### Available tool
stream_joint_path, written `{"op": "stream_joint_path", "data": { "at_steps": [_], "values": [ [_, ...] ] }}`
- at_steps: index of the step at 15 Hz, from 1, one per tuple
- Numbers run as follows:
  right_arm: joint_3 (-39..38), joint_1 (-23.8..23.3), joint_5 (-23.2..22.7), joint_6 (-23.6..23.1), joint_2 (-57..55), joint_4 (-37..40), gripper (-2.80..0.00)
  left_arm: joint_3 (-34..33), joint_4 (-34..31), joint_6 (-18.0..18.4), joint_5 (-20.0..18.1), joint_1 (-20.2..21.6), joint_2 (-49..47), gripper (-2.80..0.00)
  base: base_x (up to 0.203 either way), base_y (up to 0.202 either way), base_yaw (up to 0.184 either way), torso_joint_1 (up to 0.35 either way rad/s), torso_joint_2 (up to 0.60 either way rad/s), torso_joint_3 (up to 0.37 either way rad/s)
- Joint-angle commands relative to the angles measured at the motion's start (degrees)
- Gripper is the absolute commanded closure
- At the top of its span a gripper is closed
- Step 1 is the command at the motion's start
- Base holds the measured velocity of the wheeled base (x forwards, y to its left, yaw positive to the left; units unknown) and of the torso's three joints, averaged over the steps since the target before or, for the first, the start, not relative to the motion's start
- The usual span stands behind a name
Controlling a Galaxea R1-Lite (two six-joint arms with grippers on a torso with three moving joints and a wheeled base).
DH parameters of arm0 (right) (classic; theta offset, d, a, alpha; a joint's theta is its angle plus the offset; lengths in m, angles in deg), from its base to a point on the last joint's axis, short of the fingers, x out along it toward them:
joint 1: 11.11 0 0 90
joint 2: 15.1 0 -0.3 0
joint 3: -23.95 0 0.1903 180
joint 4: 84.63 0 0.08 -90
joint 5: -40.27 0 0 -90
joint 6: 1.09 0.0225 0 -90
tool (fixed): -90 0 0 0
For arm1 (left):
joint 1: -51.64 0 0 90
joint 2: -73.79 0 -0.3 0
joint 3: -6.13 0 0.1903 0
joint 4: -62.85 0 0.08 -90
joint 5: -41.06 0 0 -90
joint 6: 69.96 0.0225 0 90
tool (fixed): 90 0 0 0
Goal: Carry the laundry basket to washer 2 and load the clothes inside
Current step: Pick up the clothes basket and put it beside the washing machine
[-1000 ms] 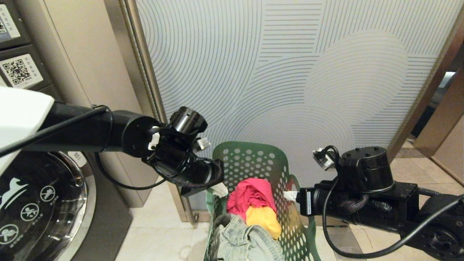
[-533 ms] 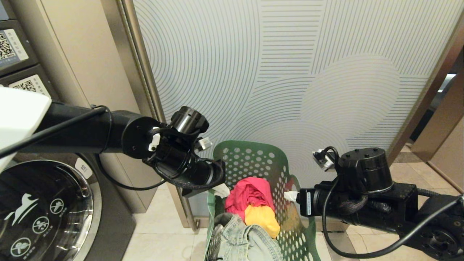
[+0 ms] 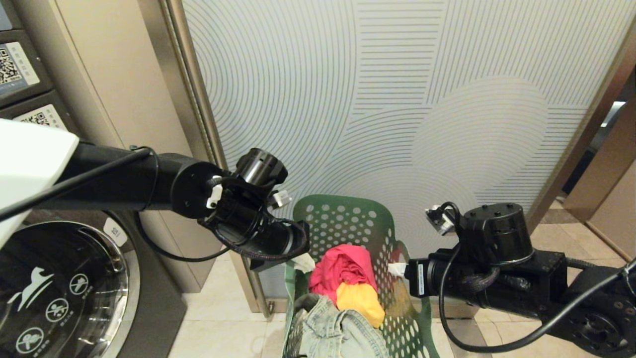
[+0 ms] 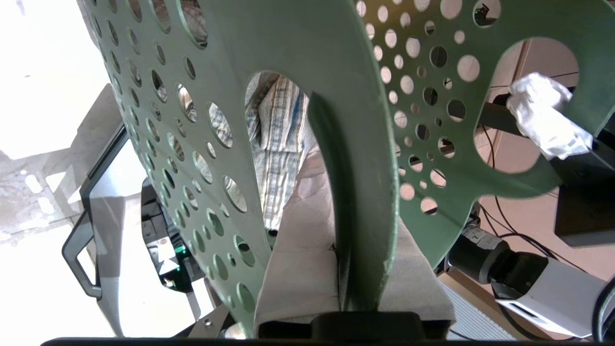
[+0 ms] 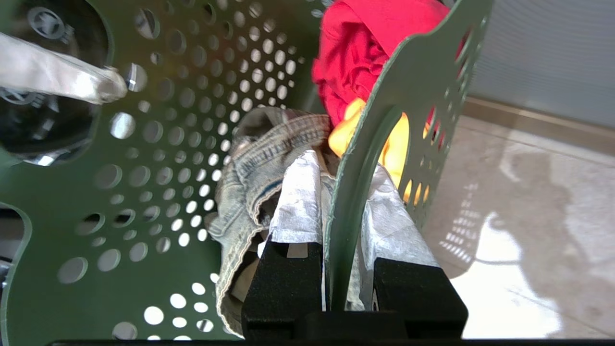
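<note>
Both arms reach inward from either side, the left gripper (image 3: 302, 262) and the right gripper (image 3: 397, 269) facing each other, each with cloth-wrapped fingers (image 5: 300, 202) clamped tight.

a shared or commercial laundry room: a dark grey front-load washer (image 3: 59, 293) with a horse logo and warning icons on its chrome-ringed door, qr-code payment labels (image 3: 12, 64) on machine panels above it, a beige tiled floor (image 3: 218, 318), and a line-patterned frosted partition (image 3: 397, 109).
</note>
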Motion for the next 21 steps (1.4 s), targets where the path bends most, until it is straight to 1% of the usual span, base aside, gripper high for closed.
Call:
{"op": "stream_joint_path", "data": {
  "at_steps": [1,3,13,18,21],
  "values": [
    [-0.2,0.0,0.0,-0.5,-0.1,-0.3,0.00,0.0,-0.2,-0.2,-0.1,0.0,-0.1,0.00,0.000,0.000,0.000,0.000,0.00,0.000],
    [-0.3,0.0,0.0,-0.5,-0.1,-0.3,0.00,-0.1,-0.2,-0.2,-0.1,0.0,0.0,0.00,0.002,-0.007,0.124,0.001,0.00,-0.001],
    [-1.0,-0.1,0.0,-0.4,0.1,-0.3,0.00,-0.2,-0.3,-0.2,-0.1,-0.2,0.1,0.00,0.000,-0.009,0.176,0.004,0.00,0.002],
    [-1.5,0.1,-0.1,-0.4,0.3,-0.6,0.00,-0.3,-2.6,-0.4,-0.2,-1.4,0.7,0.00,0.000,-0.009,0.176,0.001,0.00,0.004],
    [-2.6,0.1,-0.2,-0.5,0.5,-0.6,0.00,-0.4,-5.1,-0.7,-0.2,-1.7,1.8,0.00,0.006,-0.010,0.180,0.002,0.00,0.004]
  ]
}}
